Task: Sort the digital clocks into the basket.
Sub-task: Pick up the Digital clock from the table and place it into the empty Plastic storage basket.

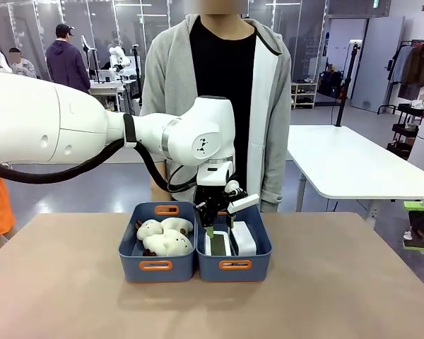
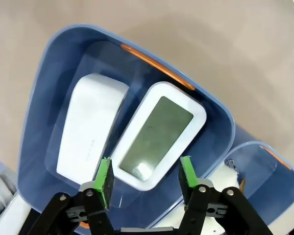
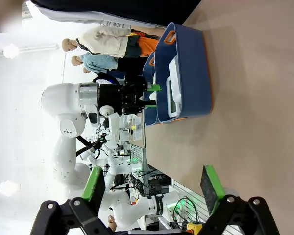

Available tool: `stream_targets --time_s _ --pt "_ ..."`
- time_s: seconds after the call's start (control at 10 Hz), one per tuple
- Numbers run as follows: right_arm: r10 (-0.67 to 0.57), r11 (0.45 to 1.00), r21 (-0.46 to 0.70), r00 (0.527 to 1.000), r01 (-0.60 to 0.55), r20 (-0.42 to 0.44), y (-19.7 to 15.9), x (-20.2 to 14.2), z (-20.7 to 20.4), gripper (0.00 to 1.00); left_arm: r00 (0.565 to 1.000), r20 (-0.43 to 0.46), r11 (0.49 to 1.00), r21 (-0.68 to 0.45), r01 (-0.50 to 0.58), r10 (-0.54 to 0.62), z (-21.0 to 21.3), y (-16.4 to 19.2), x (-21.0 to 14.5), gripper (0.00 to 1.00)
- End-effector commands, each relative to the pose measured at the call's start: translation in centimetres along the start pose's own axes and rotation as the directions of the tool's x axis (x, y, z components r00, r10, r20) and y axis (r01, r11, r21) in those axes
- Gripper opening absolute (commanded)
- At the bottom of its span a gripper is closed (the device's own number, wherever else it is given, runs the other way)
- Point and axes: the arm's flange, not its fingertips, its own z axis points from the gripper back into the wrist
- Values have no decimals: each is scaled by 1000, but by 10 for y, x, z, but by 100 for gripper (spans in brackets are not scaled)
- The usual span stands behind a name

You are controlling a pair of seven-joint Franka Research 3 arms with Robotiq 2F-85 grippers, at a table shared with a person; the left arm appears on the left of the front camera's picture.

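Two white digital clocks lie side by side in the right-hand blue basket (image 1: 253, 269). In the left wrist view one clock (image 2: 157, 134) shows its grey screen face up, the other (image 2: 90, 129) its plain white back. My left gripper (image 2: 146, 177) hangs just over the basket (image 2: 39, 98), open. Its green pads (image 2: 104, 178) stand a little wider than the near end of the screen-up clock, not touching it. In the front view it (image 1: 219, 229) hovers above the clocks (image 1: 244, 239). My right gripper (image 3: 154, 183) is open and empty, far off at the table's right side.
An identical blue basket (image 1: 131, 251) touches the first on its left and holds cream plush toys (image 1: 166, 236). A person in a grey hoodie (image 1: 268, 106) stands right behind the baskets. The brown tabletop (image 1: 339, 282) is bare around them.
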Motion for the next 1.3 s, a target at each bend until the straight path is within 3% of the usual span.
stream_targets --time_s 0.0,0.1,0.2,0.3,1.2 --pt "3 1000 10 1000 -3 0 3 0 0 100 1000 14 1000 30 -8 7 10 2 -1 78" --pt "3 1000 10 1000 -3 0 3 0 0 100 1000 15 999 31 -16 16 11 0 0 83" --pt "3 1000 10 1000 -3 0 3 0 0 100 996 4 993 76 -90 90 15 -6 3 80" --pt "3 1000 10 1000 -3 0 3 0 0 100 1000 -4 1000 9 -2 2 6 0 -1 80" --pt "3 1000 10 1000 -3 0 3 0 0 100 1000 -4 1000 9 -2 2 6 0 -1 80"
